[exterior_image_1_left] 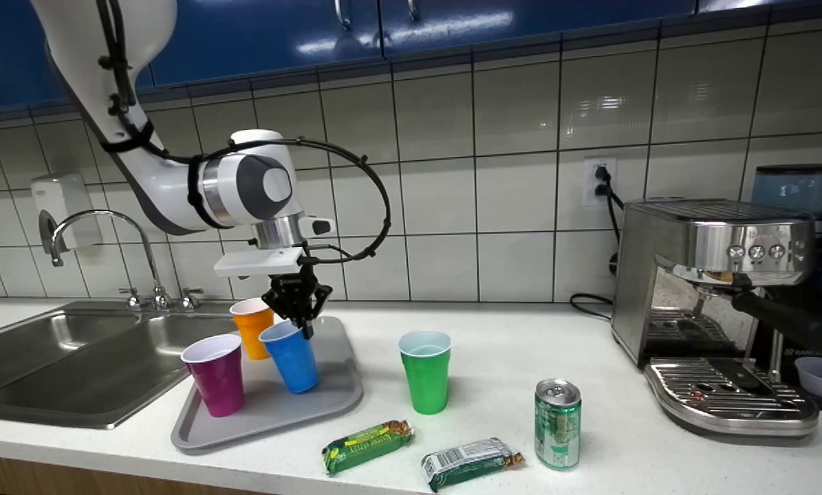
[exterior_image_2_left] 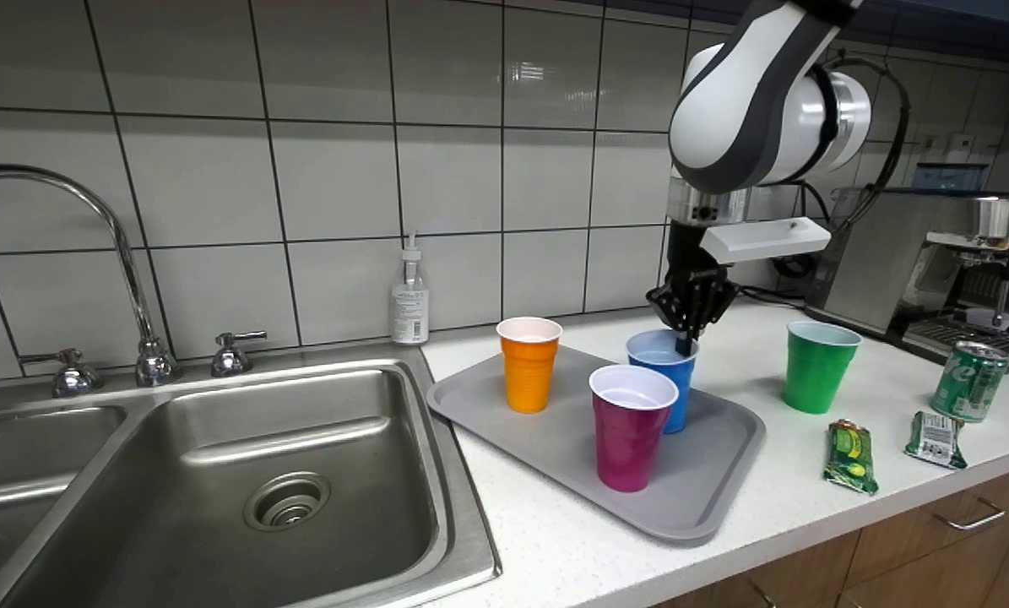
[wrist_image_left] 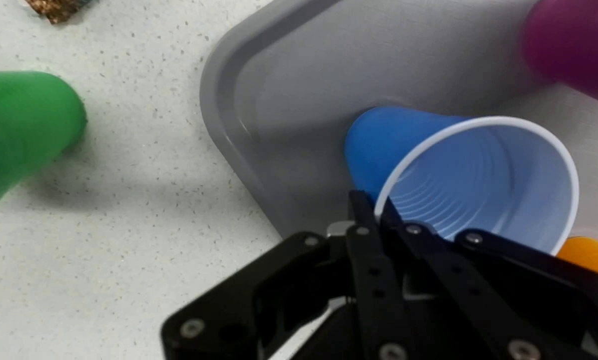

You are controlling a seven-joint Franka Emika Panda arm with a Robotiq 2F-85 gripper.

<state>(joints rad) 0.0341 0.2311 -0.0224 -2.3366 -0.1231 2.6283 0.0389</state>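
Gripper (wrist_image_left: 375,200) pinches blue cup (wrist_image_left: 464,170) by its rim, jaws narrow: grasp apparently made, no lift yet, cup's base on tray (wrist_image_left: 304,75) with purple cup (exterior_image_2_left: 626,447) and orange cup (exterior_image_2_left: 528,376).

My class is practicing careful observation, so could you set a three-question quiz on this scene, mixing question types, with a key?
1. Multiple choice: whose rim is between the jaws? A, the orange cup; B, the blue cup; C, the purple cup.
2. True or false: the green cup stands on the counter, not the tray.
3. Count: how many wrapped bars lie on the counter?
Key: 1, B; 2, true; 3, two.
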